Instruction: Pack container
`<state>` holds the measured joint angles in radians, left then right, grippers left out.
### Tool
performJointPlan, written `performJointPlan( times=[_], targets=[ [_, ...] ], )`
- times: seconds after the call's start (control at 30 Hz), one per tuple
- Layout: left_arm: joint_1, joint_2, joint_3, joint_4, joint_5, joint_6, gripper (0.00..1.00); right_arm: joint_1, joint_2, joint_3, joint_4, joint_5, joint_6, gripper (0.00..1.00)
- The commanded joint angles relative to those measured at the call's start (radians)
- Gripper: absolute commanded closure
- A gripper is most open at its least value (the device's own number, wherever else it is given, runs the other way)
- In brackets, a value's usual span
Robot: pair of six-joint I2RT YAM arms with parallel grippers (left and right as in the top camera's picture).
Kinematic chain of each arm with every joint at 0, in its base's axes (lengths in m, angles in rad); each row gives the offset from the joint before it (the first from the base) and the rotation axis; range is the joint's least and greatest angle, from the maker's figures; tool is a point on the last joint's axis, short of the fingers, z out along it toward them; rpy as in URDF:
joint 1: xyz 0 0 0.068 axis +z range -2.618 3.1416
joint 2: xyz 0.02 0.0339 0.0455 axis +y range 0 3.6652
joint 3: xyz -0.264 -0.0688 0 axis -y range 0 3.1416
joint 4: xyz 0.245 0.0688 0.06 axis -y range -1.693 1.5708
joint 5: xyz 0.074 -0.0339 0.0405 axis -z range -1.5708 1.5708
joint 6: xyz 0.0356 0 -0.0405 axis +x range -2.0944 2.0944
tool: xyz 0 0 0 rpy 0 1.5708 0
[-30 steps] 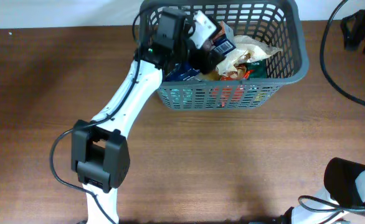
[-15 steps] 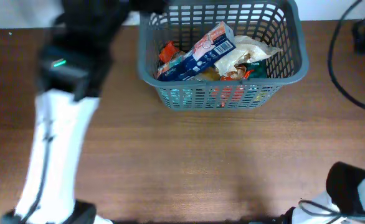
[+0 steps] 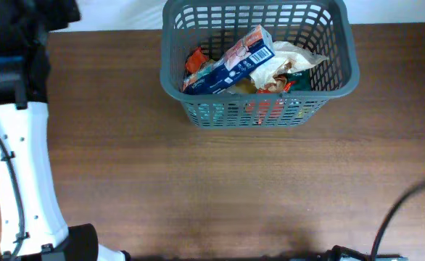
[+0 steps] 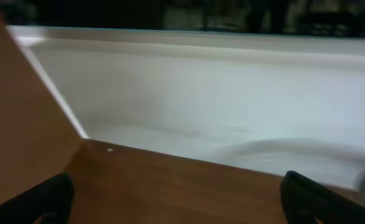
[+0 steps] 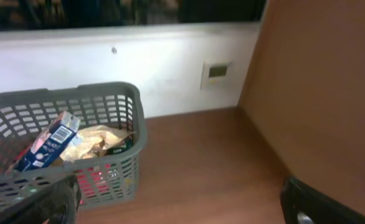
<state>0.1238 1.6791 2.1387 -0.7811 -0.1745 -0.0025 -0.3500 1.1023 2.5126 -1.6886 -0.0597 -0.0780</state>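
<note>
Container [image 5: 76,90] ahead-left of wide-spread right claw [image 5: 182,203], well apart

Left hand [image 4: 176,185], right hand [image 5: 179,186]: spread wide, empty

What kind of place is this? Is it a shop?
Probably a robot lab, not a shop: a white robot arm, a wooden table, a grey basket of packets, a plain white wall.

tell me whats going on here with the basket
Neither arm is handling anything right now. The grey basket sits near the far edge of the table holding several packets, a blue and white carton lying on top. The left gripper and right gripper are both open, empty and clear of the basket.
</note>
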Motion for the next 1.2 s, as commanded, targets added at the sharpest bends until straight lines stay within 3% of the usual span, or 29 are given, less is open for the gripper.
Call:
performJointPlan(
  times=[0.0,0.2,0.4,0.67,1.17],
  targets=[
    [0.055,-0.010,0.003,0.002,-0.017,-0.029,0.01,-0.004,-0.165,-0.232,-0.010,0.035,0.008,0.01],
    [0.096,-0.010,0.003,-0.024,-0.015,-0.039,0.01,-0.004,-0.438,-0.574,-0.010,0.049,0.000,0.01],
    [0.107,-0.010,0.003,-0.120,-0.018,-0.050,0.01,0.002,-0.583,-0.864,-0.010,-0.003,0.000,0.01],
    [0.114,-0.015,0.003,-0.182,0.000,-0.089,0.01,0.148,-0.620,-1.138,0.017,-0.045,0.001,0.01],
    [0.100,-0.015,0.003,-0.185,0.024,-0.095,0.01,0.187,-0.619,-1.412,0.394,-0.038,-0.021,0.01]
  ],
)
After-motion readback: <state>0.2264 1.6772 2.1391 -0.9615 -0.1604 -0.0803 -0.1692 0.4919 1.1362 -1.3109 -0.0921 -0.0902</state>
